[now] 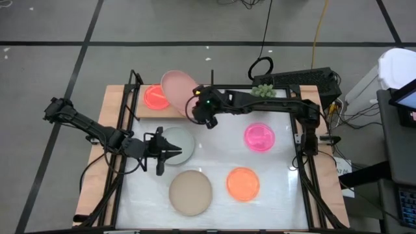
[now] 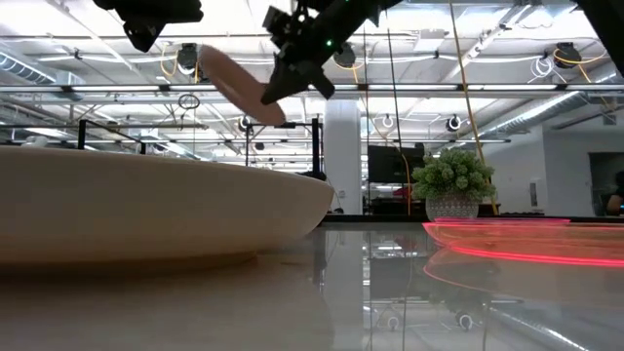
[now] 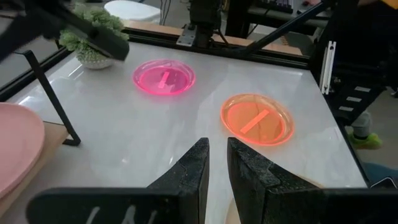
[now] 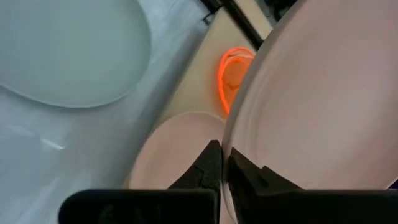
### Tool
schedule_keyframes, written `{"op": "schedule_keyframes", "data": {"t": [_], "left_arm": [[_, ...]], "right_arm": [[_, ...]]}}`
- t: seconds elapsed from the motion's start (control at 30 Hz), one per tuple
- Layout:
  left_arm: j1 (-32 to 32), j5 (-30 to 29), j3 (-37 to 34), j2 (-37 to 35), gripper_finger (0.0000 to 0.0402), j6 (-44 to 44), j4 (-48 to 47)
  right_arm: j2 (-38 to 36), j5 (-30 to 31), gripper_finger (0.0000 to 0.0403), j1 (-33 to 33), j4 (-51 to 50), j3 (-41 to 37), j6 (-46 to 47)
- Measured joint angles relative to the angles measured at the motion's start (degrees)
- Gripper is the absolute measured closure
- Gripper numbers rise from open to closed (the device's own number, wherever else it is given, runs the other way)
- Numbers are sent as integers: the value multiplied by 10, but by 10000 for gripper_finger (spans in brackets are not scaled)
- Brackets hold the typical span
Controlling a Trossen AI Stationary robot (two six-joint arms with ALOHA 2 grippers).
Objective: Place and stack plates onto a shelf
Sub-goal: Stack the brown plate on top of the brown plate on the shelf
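The right claw (image 1: pixel 197 106) is clamped on a tilted round matte pale pink plate (image 1: pixel 178 89) above the light wooden shelf (image 1: pixel 170 110), while the left claw (image 1: pixel 174 153), fingers slightly apart, hovers over a grey-green plate (image 1: pixel 183 144).

Bright overhead strip lights (image 2: pixel 88 58) lit my workspace evenly; the glossy white tabletop (image 1: pixel 221 146) threw back soft glare and mirrored the ceiling in the low view. The big beige round plate (image 2: pixel 146 210) nearest that camera was blurred. Shadows stayed faint.
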Motion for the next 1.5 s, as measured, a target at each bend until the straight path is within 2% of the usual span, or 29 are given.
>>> {"op": "schedule_keyframes", "data": {"t": [0.4,0.6,0.8,1.23,1.5], "left_arm": [[-1,0,0,0,339,3,-1],[-1,0,0,0,339,4,-1],[-1,0,0,0,339,2,0],[-3,0,0,1,339,1,-1],[-3,0,0,1,339,2,-4]], "right_arm": [[46,-10,403,-12,-30,0,31],[48,-10,403,-12,-40,0,34],[53,-10,403,-11,-51,0,75],[64,-1,403,-15,-60,-30,80],[64,9,380,-15,-56,-30,75]]}}
